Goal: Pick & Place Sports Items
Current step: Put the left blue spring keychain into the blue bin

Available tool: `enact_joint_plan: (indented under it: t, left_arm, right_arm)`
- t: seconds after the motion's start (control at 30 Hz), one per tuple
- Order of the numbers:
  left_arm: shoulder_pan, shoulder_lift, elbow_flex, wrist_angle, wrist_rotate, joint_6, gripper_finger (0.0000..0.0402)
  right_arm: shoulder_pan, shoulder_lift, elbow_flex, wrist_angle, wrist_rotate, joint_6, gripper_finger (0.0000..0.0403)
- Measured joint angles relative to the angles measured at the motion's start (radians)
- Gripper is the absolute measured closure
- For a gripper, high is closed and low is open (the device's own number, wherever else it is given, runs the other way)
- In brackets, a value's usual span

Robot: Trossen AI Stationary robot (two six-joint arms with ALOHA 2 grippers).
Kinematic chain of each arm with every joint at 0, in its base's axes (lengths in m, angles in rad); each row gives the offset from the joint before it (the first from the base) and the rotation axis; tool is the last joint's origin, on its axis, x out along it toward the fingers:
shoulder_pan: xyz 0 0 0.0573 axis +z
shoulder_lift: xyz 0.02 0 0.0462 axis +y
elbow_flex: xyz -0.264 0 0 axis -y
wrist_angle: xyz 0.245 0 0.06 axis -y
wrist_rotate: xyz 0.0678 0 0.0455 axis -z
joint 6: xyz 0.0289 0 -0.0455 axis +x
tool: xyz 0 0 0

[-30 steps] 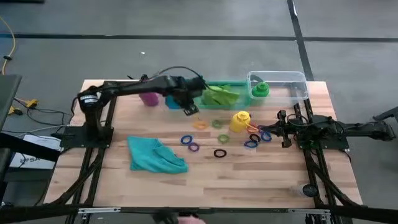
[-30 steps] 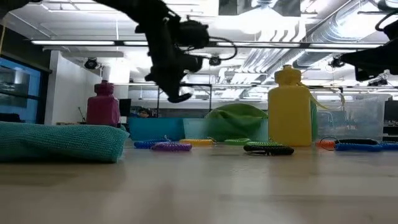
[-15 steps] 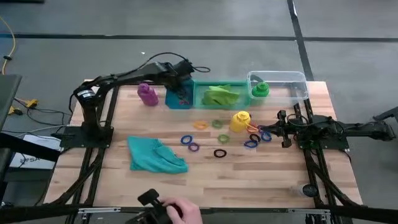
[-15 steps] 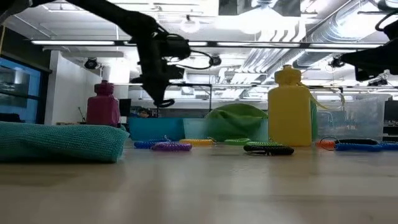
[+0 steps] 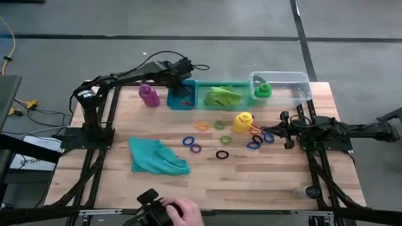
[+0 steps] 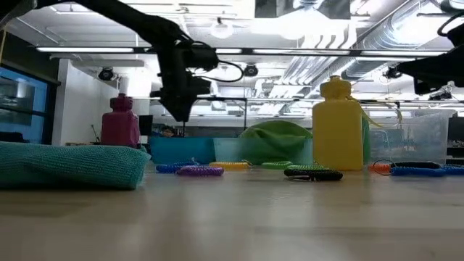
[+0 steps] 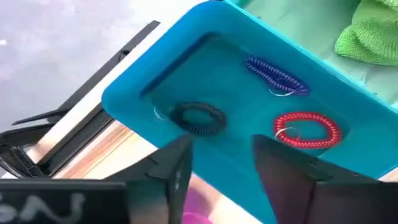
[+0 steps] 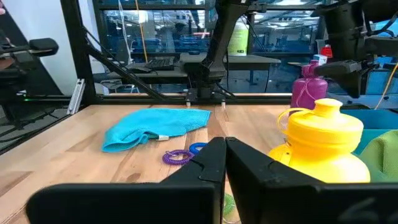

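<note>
The left gripper [image 5: 182, 88] hangs above the blue bin [image 5: 181, 107] at the far side of the table [image 5: 264, 182], its fingers [image 7: 171, 171] set apart with nothing between them. Directly below the fingers, inside the bin, lie three rubbery rings — a black ring [image 7: 198, 117], a red ring [image 7: 308, 129] and a dark blue ring [image 7: 276, 76]. Just beside the gripper, on the side toward its arm's base, stands the purple bottle [image 5: 148, 95] (upright on the table, outside the bin). On the gripper's other side, the lime-green cloth [image 5: 223, 96] fills the green bin [image 5: 221, 85], and farther along the green bottle [image 5: 262, 90] stands in the clear bin [image 5: 295, 81].

The right gripper [image 5: 284, 130] rests low at the table's right edge, its fingers [image 8: 214, 165] closed together and empty. Just beside its tip lie an orange ring [image 5: 257, 139] and two blue rings [image 5: 254, 145]; the yellow bottle [image 5: 242, 122] stands near it. Farther out from this gripper — toward mid-table — lie the loose rings [image 5: 193, 144] and the teal cloth [image 5: 157, 157].
</note>
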Motion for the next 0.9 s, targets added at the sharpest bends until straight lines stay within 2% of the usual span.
enact_joint_plan:
  t: [0.4, 0.9]
  left_arm:
    - [-0.025, 0.000, 0.000, 0.000, 0.000, 0.052, 0.0250]
    - [-0.141, -0.007, 0.000, -0.001, 0.000, 0.033, 0.0250]
  right_arm:
    - [0.000, 0.000, 0.000, 0.000, 0.000, 0.000, 0.0403]
    - [0.000, 0.000, 0.000, 0.000, 0.000, 0.000, 0.0402]
